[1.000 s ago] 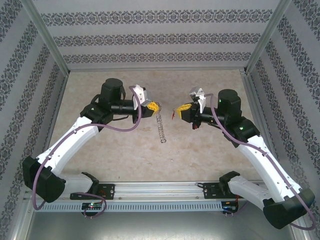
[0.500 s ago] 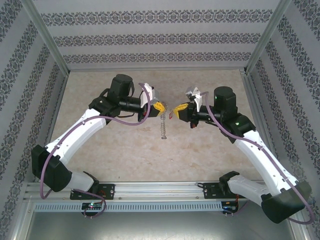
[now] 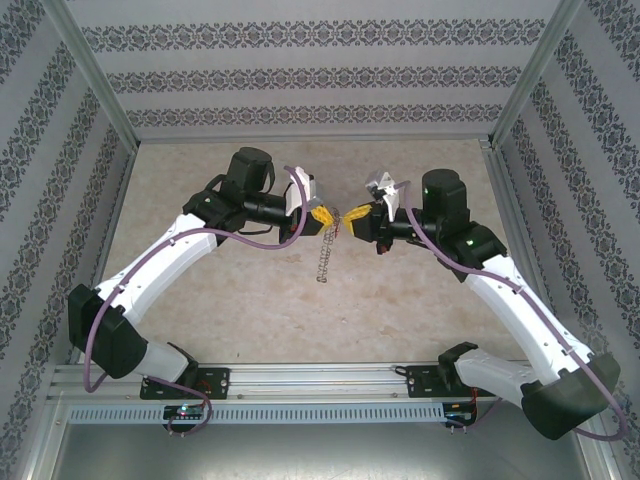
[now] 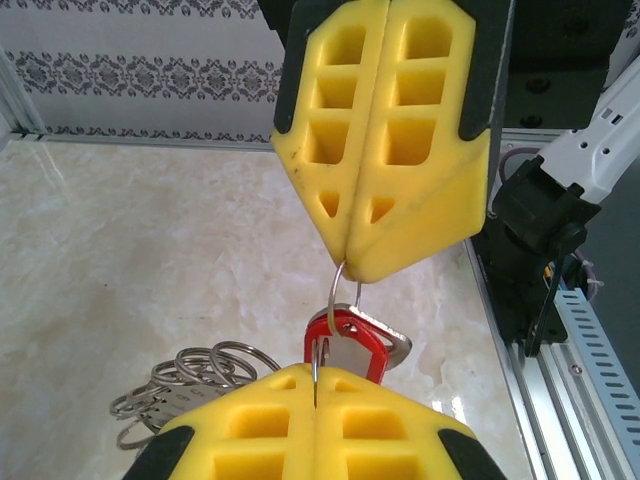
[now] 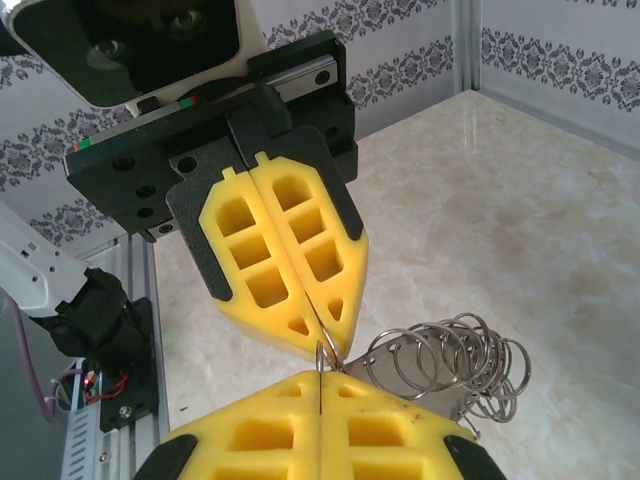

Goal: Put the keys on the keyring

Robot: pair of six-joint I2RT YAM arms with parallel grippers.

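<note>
Top view: threading step, by my read. Left gripper (image 3: 322,218) and right gripper (image 3: 353,214) meet tip to tip mid-table (image 3: 230,320), left at 9 o'clock of the meeting point, right at 3. Both sets of jaws are together. The keyring (image 3: 322,262) dangles from the left tips toward 6 o'clock; can't tell if its lower end touches the table.

Left wrist: own fingers (image 4: 260,430) at 6 o'clock are pressed together on thin wire in the seam, and the ring cluster hangs behind them at 8 o'clock. The right gripper, at 12, is pinched on a thin wire hoop. The red key (image 4: 345,340) hangs from the hoop, just beside the left tips.

Right wrist: own fingers (image 5: 260,430) at 6 are closed, the left gripper is at 11, and the rings sit at 4.

Next likely needs a fine slide of the key's hoop onto the loop's wire, with both grips kept firm.
</note>
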